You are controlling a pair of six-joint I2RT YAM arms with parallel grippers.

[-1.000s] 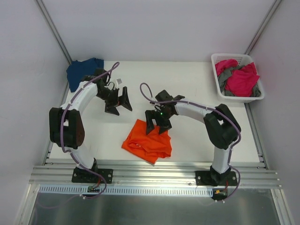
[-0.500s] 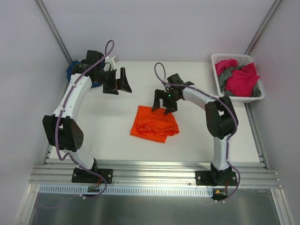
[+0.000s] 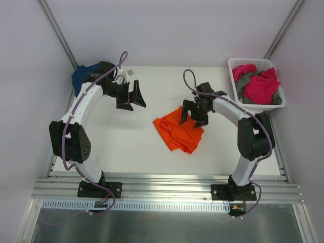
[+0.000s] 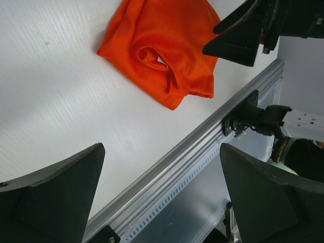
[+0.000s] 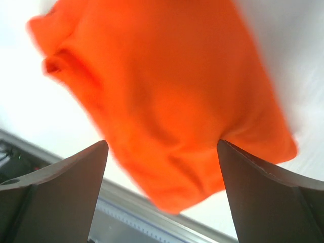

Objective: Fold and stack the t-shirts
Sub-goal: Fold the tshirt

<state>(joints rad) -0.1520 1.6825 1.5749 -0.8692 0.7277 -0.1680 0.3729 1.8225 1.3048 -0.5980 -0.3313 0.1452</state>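
Observation:
A crumpled bright orange t-shirt point(image 3: 177, 134) point(image 4: 167, 45) point(image 5: 167, 101) lies on the white table near the middle. My right gripper point(image 3: 191, 119) point(image 5: 162, 144) hangs open over its far right edge, the cloth filling the gap between the wide jaws; the wrist view is blurred and I see no pinch. My left gripper point(image 3: 132, 101) point(image 4: 161, 147) is open and empty, raised to the left of the shirt. A navy t-shirt point(image 3: 83, 76) lies bunched in the back left corner, partly behind the left arm. Pink point(image 3: 260, 86) and grey point(image 3: 243, 83) shirts fill the basket.
The white slotted basket point(image 3: 258, 105) stands at the back right. Aluminium rails point(image 3: 167, 182) run along the near table edge, with the arm bases on them. White walls close in the back and both sides.
The orange t-shirt has shifted from near the front centre up and to the right, along with the right gripper above it. The left gripper swung toward the back left and then slightly back.

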